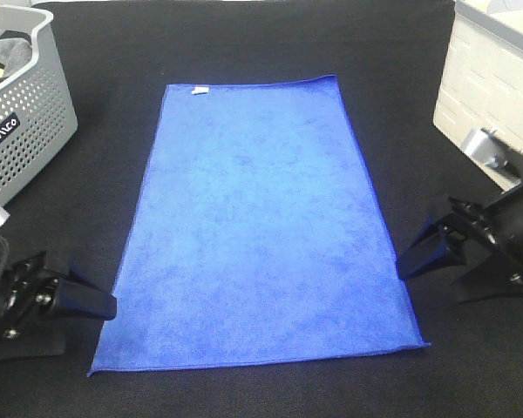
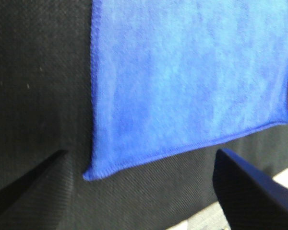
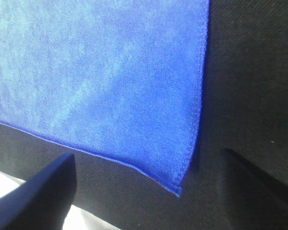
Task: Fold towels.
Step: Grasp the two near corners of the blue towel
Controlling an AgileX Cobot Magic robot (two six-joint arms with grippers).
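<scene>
Start from the towel [image 1: 261,226], spread flat and lengthwise on the middle of the black surface [image 1: 244,35], white tag [image 1: 199,90] at the far edge. Note its near left corner [image 2: 89,173] between the spread, empty fingers of the left hand [image 2: 140,152], its near right corner [image 3: 178,190] likewise framed by the open, empty right hand [image 3: 148,154]. Lower both together, pinch just inside the stitched hem, close fully before lifting, then carry both corners evenly toward the tag edge.

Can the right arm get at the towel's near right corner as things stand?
Probably yes. The right pincer is open and sits close beside the right edge of the towel. The near right corner lies flat on the black surface, with nothing on it or between it and the pincer.
</scene>
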